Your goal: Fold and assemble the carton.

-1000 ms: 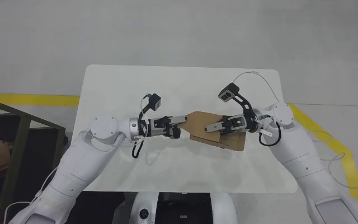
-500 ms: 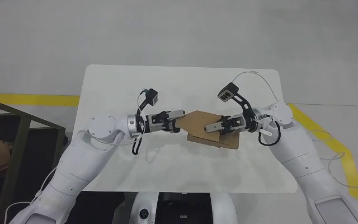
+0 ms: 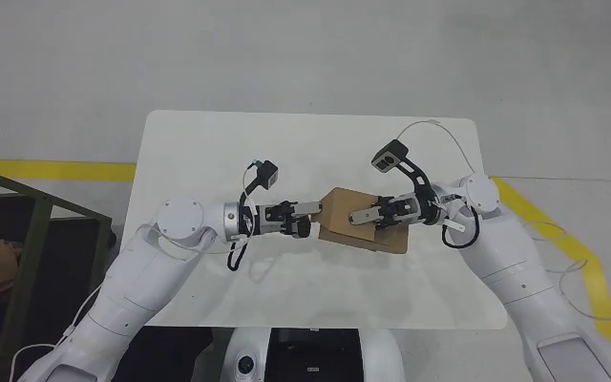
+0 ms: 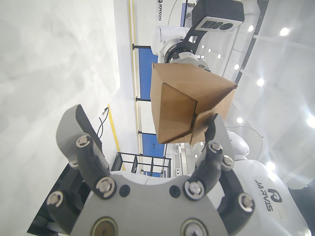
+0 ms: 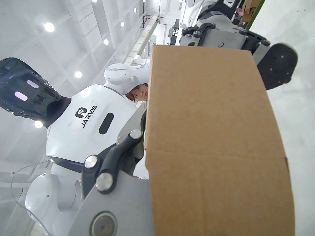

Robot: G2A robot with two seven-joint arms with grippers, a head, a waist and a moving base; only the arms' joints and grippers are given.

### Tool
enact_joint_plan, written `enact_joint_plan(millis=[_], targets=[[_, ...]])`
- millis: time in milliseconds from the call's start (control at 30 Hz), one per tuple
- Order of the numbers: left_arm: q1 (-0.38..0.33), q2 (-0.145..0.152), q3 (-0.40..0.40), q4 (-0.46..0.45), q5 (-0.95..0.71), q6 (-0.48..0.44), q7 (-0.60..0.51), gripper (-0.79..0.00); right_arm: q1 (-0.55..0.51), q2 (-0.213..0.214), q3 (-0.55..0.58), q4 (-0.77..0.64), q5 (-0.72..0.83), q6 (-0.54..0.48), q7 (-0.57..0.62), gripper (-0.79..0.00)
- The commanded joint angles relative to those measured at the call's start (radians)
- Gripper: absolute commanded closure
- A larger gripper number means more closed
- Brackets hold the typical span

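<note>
A brown carton [image 3: 358, 222] is held above the middle of the white table [image 3: 191, 153], partly folded into a box shape. My right gripper [image 3: 368, 217] is shut on its top panel from the right. In the right wrist view the carton [image 5: 216, 136] covers most of that gripper, and one finger [image 5: 115, 153] shows beside it. My left gripper [image 3: 307, 218] is open at the carton's left end. In the left wrist view, one finger [image 4: 216, 133] of the left gripper [image 4: 147, 121] touches the edge of an end flap of the carton [image 4: 187, 94], whose end is open.
A thin white cable [image 3: 434, 129] lies near the table's far right corner. A dark green frame [image 3: 38, 224] stands on the floor off the table's left side. Yellow tape [image 3: 67, 170] marks the floor on both sides.
The flap at the carton's left end has folded in. The left gripper moved only a little and is still at the carton's left end.
</note>
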Motion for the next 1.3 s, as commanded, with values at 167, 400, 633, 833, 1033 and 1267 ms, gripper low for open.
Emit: enact_joint_plan(millis=[167, 400, 633, 833, 1033, 1267], targets=[[0.000, -0.002, 0.008, 0.001, 0.006, -0.006, -0.017, -0.785, 0.001, -0.001, -0.004, 0.001, 0.003, 0.000, 0.000, 0.000], [-0.008, -0.004, 0.013, 0.007, 0.017, 0.002, -0.032, -0.785, 0.003, -0.002, -0.007, 0.004, 0.005, 0.000, 0.000, 0.000], [-0.026, -0.011, 0.042, 0.019, 0.022, 0.009, -0.045, -0.785, 0.008, -0.002, -0.013, 0.002, 0.005, 0.000, 0.000, 0.000], [-0.034, -0.014, 0.052, 0.030, 0.019, 0.013, -0.056, -0.785, 0.011, -0.001, -0.019, 0.004, 0.005, 0.000, 0.000, 0.000], [-0.048, -0.019, 0.063, 0.027, 0.012, 0.008, -0.058, -0.785, 0.017, -0.002, -0.027, 0.005, 0.010, 0.000, 0.000, 0.000], [-0.063, -0.025, 0.076, 0.035, 0.009, 0.002, -0.058, -0.785, 0.019, -0.002, -0.028, 0.008, 0.011, 0.000, 0.000, 0.000]])
